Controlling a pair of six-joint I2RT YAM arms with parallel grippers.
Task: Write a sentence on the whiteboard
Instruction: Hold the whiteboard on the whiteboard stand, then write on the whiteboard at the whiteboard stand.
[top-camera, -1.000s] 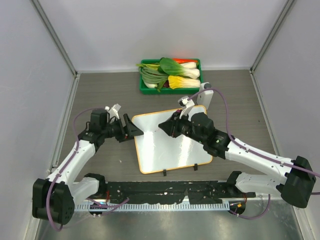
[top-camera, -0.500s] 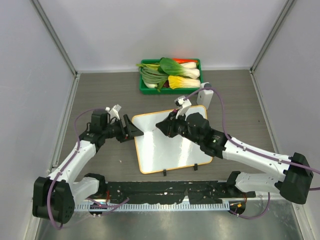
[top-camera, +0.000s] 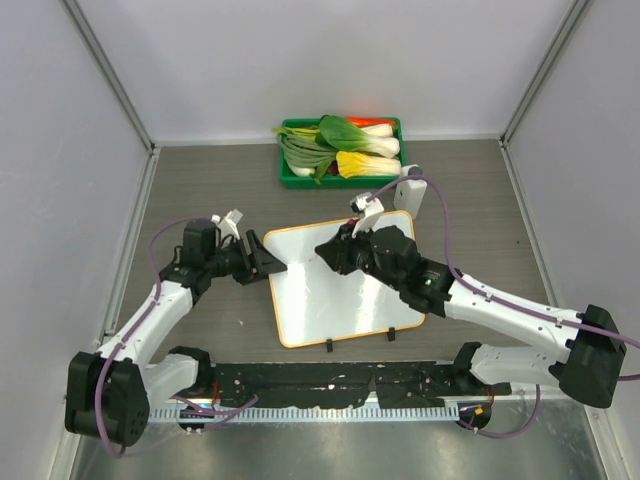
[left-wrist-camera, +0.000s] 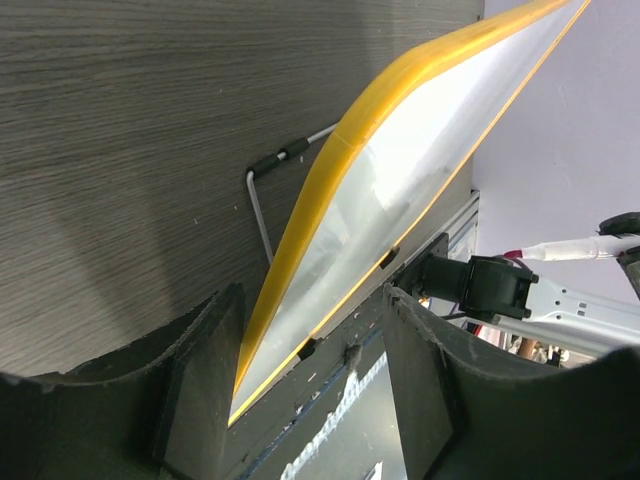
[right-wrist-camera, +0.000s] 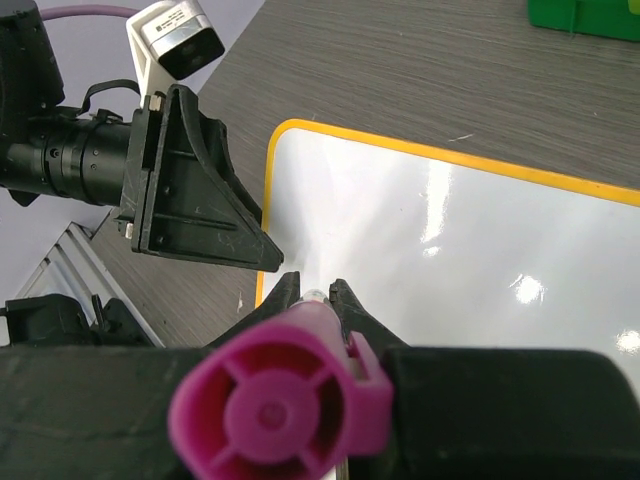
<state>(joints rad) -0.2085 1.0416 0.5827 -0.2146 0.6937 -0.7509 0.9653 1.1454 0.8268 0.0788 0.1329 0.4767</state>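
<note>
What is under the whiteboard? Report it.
A bent wire leg shows beneath the whiteboard, by its orange rim, over the grey table. Everything further under is covered by the board.

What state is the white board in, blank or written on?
Blank where visible: the whiteboard shows only glare, no strokes, though the right gripper holding the pink marker hides a patch.

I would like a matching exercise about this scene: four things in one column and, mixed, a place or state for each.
1 whiteboard
2 marker
3 green tray
4 left gripper

a held in the right gripper
b at the far end, holds vegetables
c orange rim
d jaws astride the whiteboard's edge

Pairs: 1-c, 2-a, 3-b, 4-d
</note>
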